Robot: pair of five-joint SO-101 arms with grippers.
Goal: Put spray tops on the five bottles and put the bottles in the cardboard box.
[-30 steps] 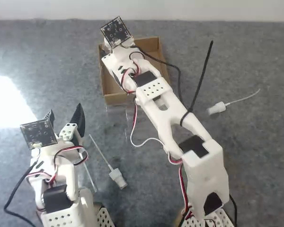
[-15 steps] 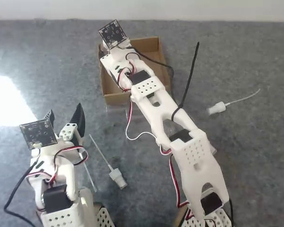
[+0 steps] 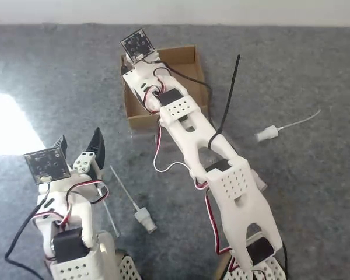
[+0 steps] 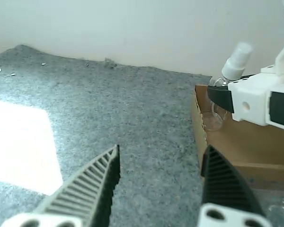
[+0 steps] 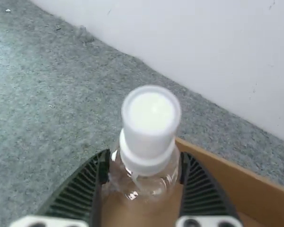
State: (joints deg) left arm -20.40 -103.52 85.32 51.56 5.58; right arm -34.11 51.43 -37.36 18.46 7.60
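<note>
**Capped bottle held at the box's far corner**

Nearest, a loose white spray top with a long dip tube (image 3: 144,219) lies on the grey table (image 3: 291,70) beside the left arm. The left gripper (image 4: 161,156) gapes wide, holding nothing. Farther off, the right gripper (image 5: 144,158) clamps a clear plastic bottle with a white spray top (image 5: 149,142), upright at the brown cardboard box's (image 3: 189,55) far left corner.

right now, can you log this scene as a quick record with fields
right gripper: fingers shut on a capped spray bottle, held upright
bottle position: at a corner of the cardboard box
left gripper: fingers open, holding nothing, away from the box
loose spray tops: several lying on the table, outside the box
</note>
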